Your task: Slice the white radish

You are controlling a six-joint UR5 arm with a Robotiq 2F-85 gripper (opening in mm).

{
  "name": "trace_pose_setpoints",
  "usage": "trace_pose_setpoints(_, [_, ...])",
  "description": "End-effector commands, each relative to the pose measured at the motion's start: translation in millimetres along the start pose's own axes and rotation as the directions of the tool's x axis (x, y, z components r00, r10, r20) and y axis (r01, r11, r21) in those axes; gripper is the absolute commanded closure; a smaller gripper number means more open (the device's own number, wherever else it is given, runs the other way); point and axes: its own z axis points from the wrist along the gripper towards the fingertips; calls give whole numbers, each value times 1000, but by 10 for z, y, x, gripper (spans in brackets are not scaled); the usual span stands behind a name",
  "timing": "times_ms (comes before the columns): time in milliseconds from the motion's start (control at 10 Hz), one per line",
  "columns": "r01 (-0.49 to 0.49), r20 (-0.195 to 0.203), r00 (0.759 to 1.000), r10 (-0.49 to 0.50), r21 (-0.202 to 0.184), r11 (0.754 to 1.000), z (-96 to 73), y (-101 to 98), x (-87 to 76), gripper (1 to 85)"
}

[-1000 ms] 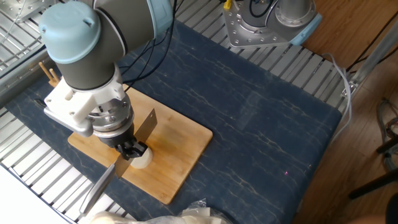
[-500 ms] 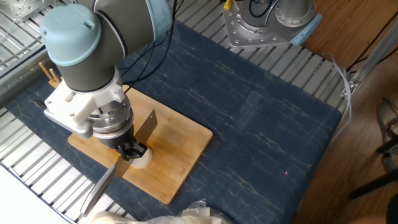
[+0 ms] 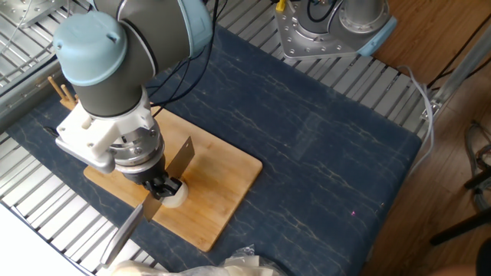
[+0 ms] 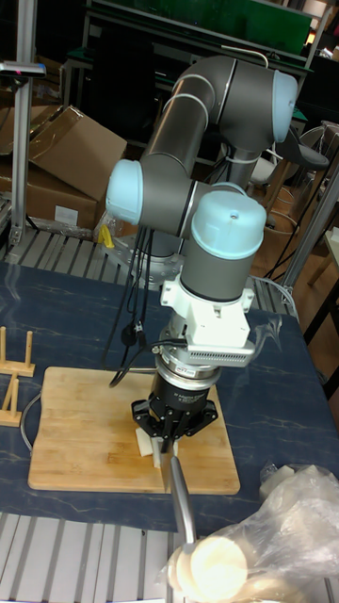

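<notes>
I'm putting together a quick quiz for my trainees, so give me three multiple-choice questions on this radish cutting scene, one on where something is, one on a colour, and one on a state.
1. Where does the white radish lie?
A. On the wooden board
B. On the blue cloth
C. On the metal slats

2. What colour is the cloth under the board?
A. Red
B. Dark blue
C. Yellow

3. What is the gripper doing?
A. Open and raised high above the table
B. Parked off the table
C. Holding a knife down at the radish

Answers:
1. A: the pale chunk sits near the board's front edge in the fixed view.
2. B: a dark blue mat covers the table around the board.
3. C: the blade sticks out on both sides of the gripper, which stands low over the radish.
</notes>
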Motion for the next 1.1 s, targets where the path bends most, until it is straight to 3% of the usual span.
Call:
trace_pose_setpoints(0, [-3, 15, 1000, 3, -5, 1000, 39, -12, -35, 847])
trace_pose_setpoints(800, [-1, 48, 999, 1, -7, 1000, 115, 6, -125, 847])
trace_pose_setpoints(1000, [11, 27, 1000, -11, -15, 1000, -27, -22, -28, 847])
